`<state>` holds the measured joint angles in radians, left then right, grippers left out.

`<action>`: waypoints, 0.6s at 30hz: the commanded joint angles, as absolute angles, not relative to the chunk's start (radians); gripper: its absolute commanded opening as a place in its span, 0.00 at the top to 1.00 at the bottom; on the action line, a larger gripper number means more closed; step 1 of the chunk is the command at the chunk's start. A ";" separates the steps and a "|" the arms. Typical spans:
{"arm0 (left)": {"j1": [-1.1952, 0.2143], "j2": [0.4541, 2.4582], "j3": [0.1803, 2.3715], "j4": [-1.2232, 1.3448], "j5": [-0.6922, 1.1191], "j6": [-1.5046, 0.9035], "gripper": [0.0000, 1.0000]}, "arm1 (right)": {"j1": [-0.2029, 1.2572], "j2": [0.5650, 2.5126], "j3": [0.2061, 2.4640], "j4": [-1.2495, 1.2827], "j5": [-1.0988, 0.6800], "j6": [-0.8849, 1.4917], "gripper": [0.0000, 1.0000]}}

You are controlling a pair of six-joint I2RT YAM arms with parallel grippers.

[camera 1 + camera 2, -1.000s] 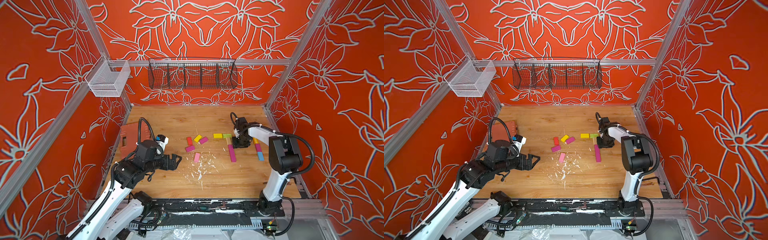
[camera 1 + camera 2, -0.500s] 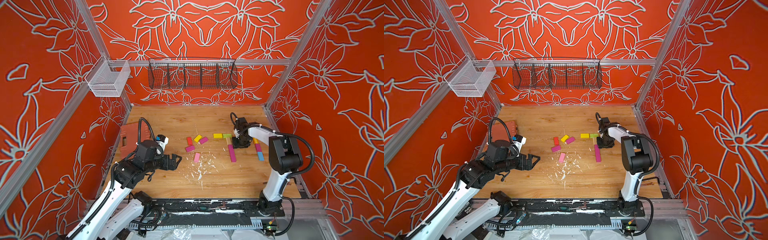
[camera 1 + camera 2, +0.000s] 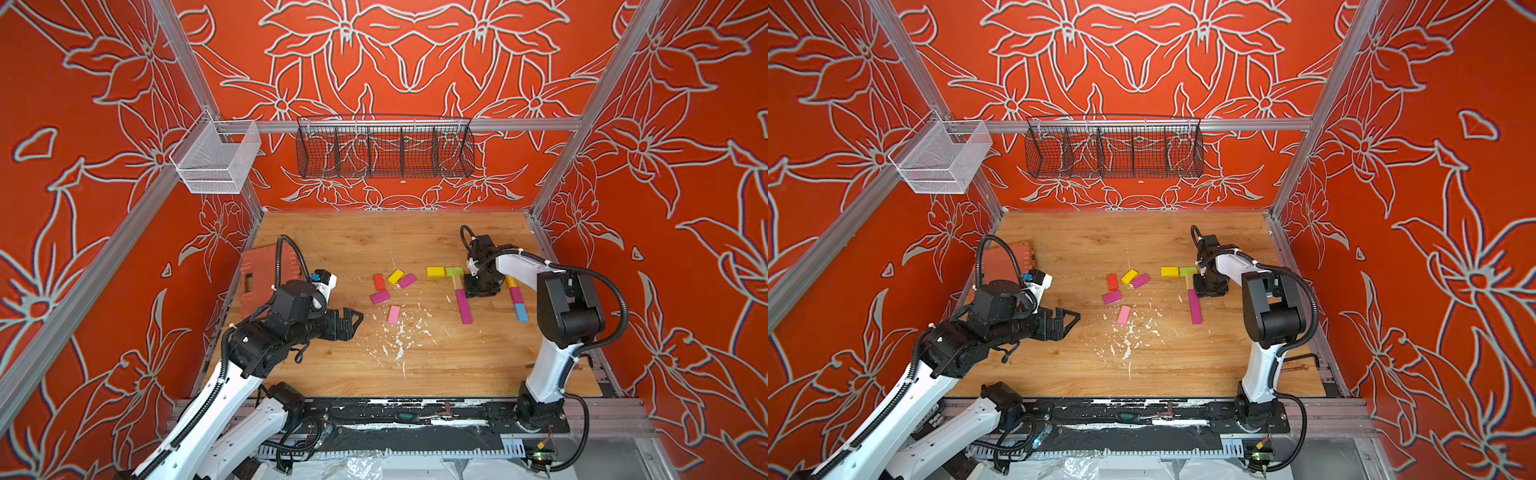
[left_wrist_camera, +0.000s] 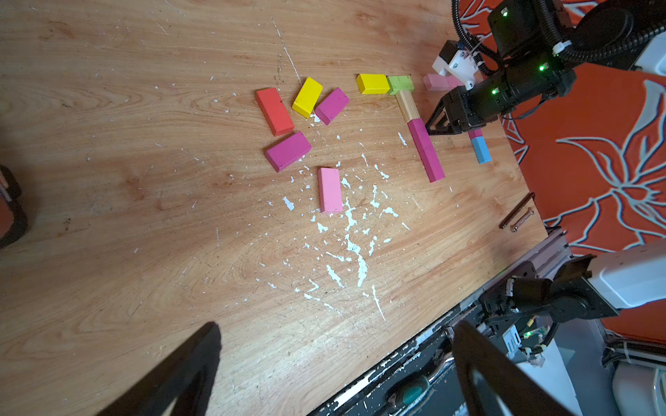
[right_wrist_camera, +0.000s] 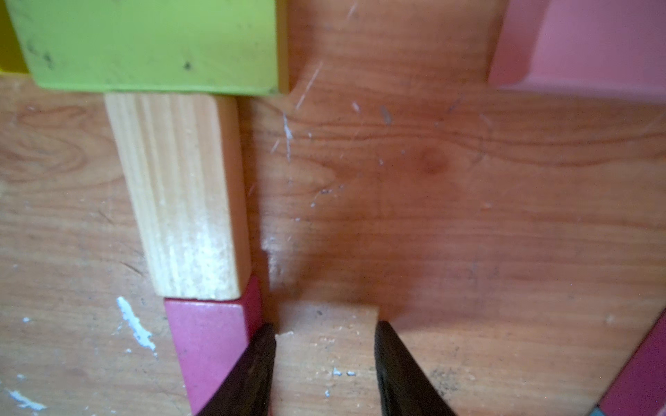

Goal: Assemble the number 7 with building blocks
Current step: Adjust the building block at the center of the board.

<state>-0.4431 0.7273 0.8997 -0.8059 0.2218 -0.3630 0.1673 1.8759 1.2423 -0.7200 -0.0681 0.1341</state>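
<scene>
Number 7 [image 3: 1189, 282] looks nearly built: yellow block [image 3: 435, 271], green block [image 3: 454, 272], wood block [image 3: 457, 282], magenta block [image 3: 463, 306] | right gripper [image 5: 324, 331] beside stem, empty | left gripper [image 3: 358, 319] gaping, empty

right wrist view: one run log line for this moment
left gripper: open, empty | right gripper: open, empty, beside magenta block | number 7: bar and stem laid

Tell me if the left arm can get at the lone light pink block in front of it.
Probably yes. The left gripper is open and points at the light pink block, with only bare table between; the nearest magenta block lies apart, leaving room for the fingers.
</scene>
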 commanded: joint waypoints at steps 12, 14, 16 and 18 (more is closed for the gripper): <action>-0.435 0.719 0.887 -0.795 0.222 -0.360 0.03 | 0.163 1.767 1.115 -0.732 0.028 0.211 0.49; -0.436 0.719 0.887 -0.793 0.225 -0.358 0.03 | 0.163 1.737 1.080 -0.726 0.028 0.222 0.49; -0.436 0.719 0.888 -0.792 0.230 -0.357 0.03 | 0.164 1.713 1.051 -0.719 0.022 0.231 0.48; -0.436 0.718 0.888 -0.792 0.234 -0.357 0.03 | 0.164 1.695 1.022 -0.702 0.008 0.229 0.48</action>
